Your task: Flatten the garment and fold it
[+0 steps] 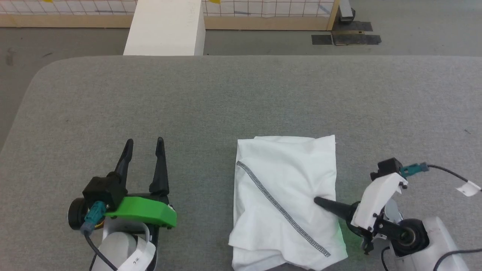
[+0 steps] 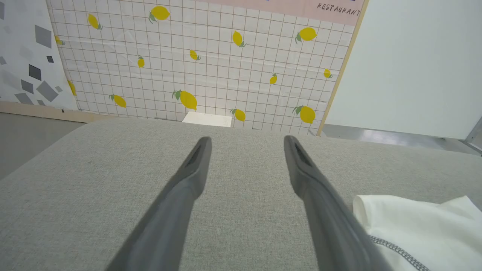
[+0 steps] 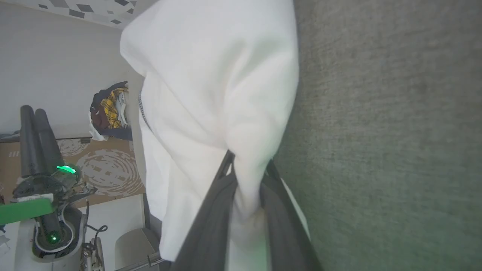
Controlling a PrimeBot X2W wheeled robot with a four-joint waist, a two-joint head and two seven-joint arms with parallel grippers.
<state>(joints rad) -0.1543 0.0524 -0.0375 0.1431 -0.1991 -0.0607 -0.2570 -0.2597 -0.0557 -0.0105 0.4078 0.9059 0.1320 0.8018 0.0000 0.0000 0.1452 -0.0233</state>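
**T-shirt (image 1: 286, 180) in a rough fold on a grey table, pinched by the right gripper**

The white T-shirt lay near the front edge of the table (image 1: 241, 98), a little right of centre. It was folded into a rough upright rectangle. Its top edge was fairly straight, and its lower left corner was rumpled and loose. A grey zigzag seam (image 1: 278, 207) ran diagonally across it from upper left to lower right.

The right gripper (image 1: 317, 201) reached in from the right, its dark fingers lying over the shirt's right side. In the right wrist view, the two fingers stood close together with a ridge of white cloth gripped between them.

The left gripper (image 1: 145, 141) sat well to the left of the shirt and apart from it. It had a green cover at its base. Its fingers were spread wide and pointed toward the far edge, with grey table top showing between them.

The table was covered in a grey woven fabric and had a rounded far left corner. Beyond its far edge stood a white box (image 1: 165, 26) on a grey floor (image 1: 263, 45). Dark patches of tape (image 1: 346, 37) were stuck to the floor farther right.

A wall panel (image 2: 211, 67) behind the box had a wooden frame (image 1: 241, 22). The panel was printed with a white tile grid and yellow lemons, and a pink strip along its top carried the word "RESTAURANT". A plain pale wall stood to the right of the panel.

In the right wrist view, a pile of clothes (image 3: 109, 109) in dark and yellow-checked cloth lay in the background.
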